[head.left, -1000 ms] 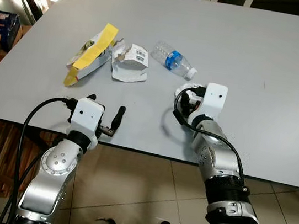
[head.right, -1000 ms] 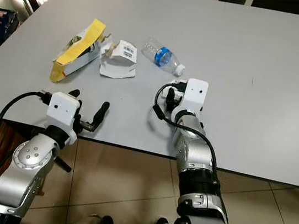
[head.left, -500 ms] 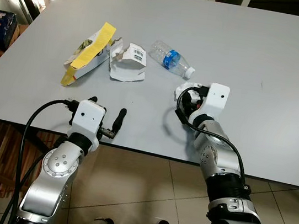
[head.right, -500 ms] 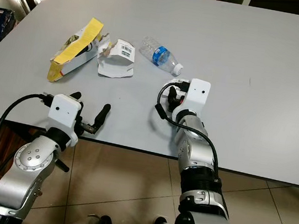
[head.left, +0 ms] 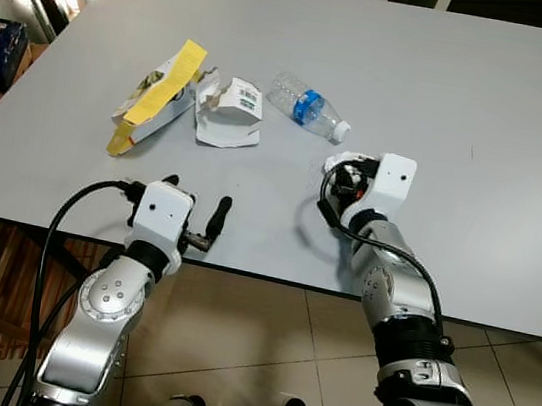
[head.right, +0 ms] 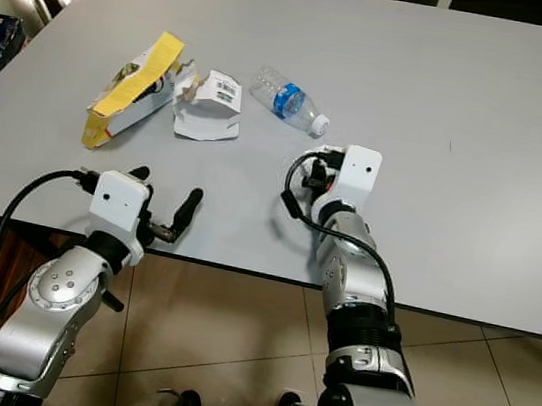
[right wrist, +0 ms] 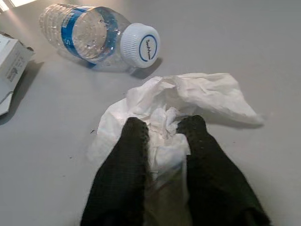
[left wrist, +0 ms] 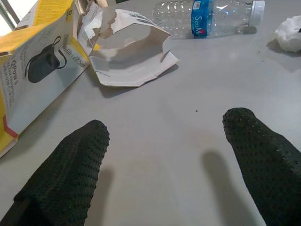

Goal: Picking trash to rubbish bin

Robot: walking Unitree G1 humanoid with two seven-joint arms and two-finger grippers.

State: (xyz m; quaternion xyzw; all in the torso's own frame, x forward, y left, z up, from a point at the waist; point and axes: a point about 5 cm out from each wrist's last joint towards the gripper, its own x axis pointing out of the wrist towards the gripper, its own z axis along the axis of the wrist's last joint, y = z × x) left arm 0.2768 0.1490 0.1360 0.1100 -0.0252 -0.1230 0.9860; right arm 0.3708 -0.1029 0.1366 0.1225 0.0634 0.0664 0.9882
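Right gripper barely moved, fingers pinching crumpled tissue, left gripper spread

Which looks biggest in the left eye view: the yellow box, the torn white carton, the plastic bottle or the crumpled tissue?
1. yellow box
2. plastic bottle and torn white carton, too alike to rank
3. crumpled tissue, partly hidden by the right gripper

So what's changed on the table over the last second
Very little. The right end effector stays shut on the crumpled tissue beside the bottle. The left end effector stays open at the table's near edge. The yellow box and torn carton haven't moved; only the camera shifted slightly.
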